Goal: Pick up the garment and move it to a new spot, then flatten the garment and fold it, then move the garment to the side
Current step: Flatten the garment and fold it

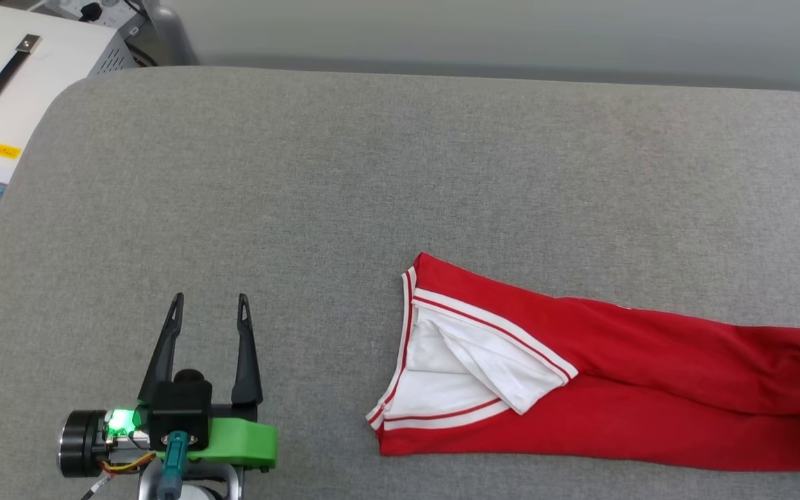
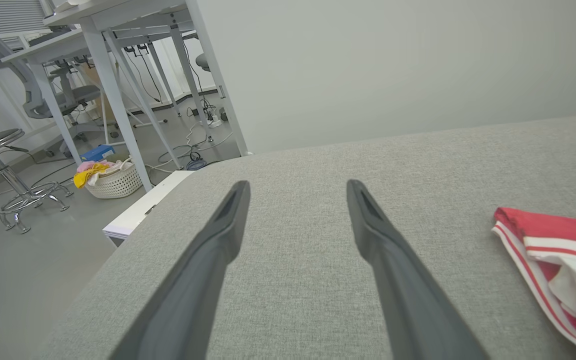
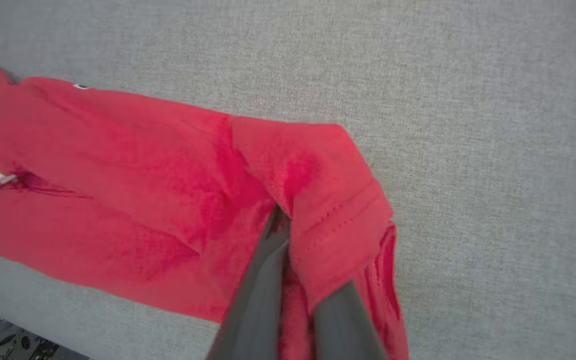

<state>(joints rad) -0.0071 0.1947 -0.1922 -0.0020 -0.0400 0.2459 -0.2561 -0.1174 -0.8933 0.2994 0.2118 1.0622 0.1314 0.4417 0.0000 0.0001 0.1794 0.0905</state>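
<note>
Partly cut off, garment [image 1: 650, 389], right tool [image 3: 290, 232] tips buried in fabric

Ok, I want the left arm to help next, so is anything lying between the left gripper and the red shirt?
Nothing visible does. In the head view the open left gripper is apart from the garment, off to its left, with just bare grey padded surface between them.

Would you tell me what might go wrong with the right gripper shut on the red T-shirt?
The right gripper pinches only a small fold of the red T-shirt, so it may slip free. The left gripper stands open, apart from it, so its sleeve end may drag and bunch.
</note>
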